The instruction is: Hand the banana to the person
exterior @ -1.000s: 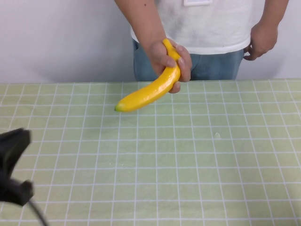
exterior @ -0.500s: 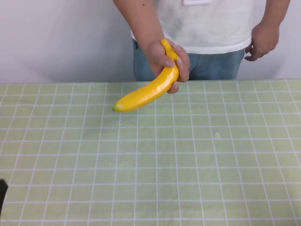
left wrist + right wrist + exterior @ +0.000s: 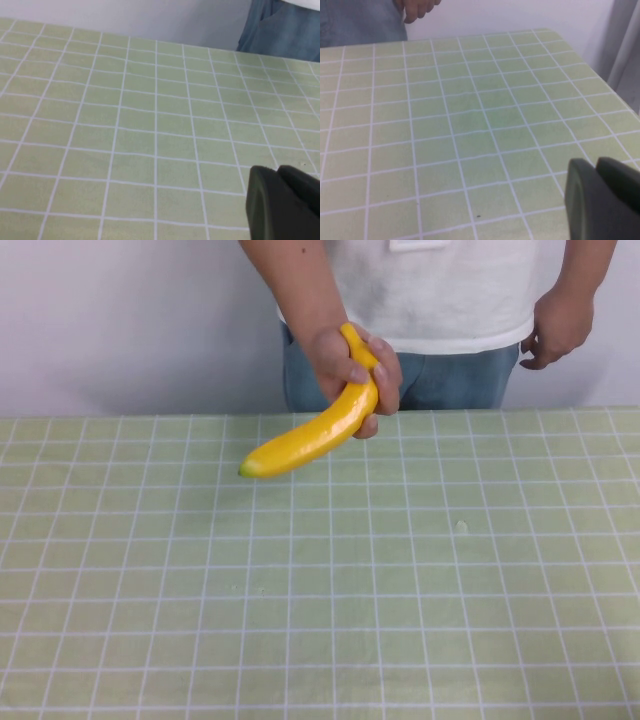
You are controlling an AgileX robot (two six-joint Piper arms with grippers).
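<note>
Spanning the scene, one green-gridded tabletop (image 3: 320, 590) fronts one person (image 3: 440, 300), whose hand (image 3: 355, 365) already grips the one banana (image 3: 310, 435) by its stem end, above the far edge; it looks light, stiff, glossy-slick, best held mid-body. Left gripper (image 3: 282, 205) and right gripper (image 3: 602, 200) sit well above the tabletop, whether their fingers are apart I cannot tell

Yellow banana (image 3: 318, 430) in person's (image 3: 440, 290) fist

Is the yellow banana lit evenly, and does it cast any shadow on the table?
High view: soft, even light; the banana in the person's hand shows faint gloss and a pale shadow on the tablecloth. Wrist views: left gripper and right gripper look blurred, dark.
</note>
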